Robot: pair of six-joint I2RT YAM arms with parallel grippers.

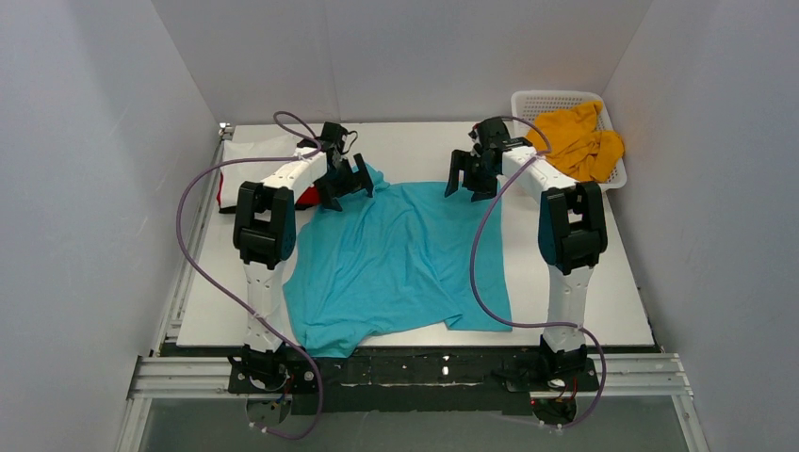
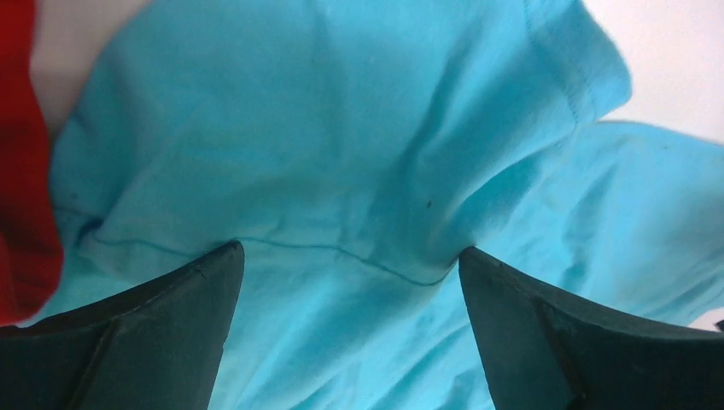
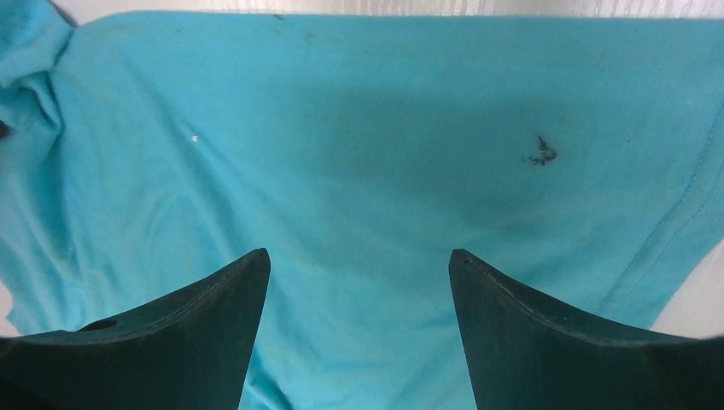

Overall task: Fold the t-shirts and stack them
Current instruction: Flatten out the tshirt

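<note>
Your left fingers [image 2: 162, 333] stand wide apart and empty, low over the far left corner of the turquoise shirt [image 1: 396, 259], where the cloth is wrinkled. Your right fingers [image 3: 188, 333], also apart and holding nothing, hang over the shirt's far right part, near a small dark mark. The shirt lies spread across the middle of the desk [image 1: 584, 301], its near hem at the front edge. A red shirt [image 2: 21, 171] lies just beside it on the left, under white cloth [image 1: 259, 155]. A yellow shirt [image 1: 579, 141] fills the basket [image 1: 556, 97] at the far right.
</note>
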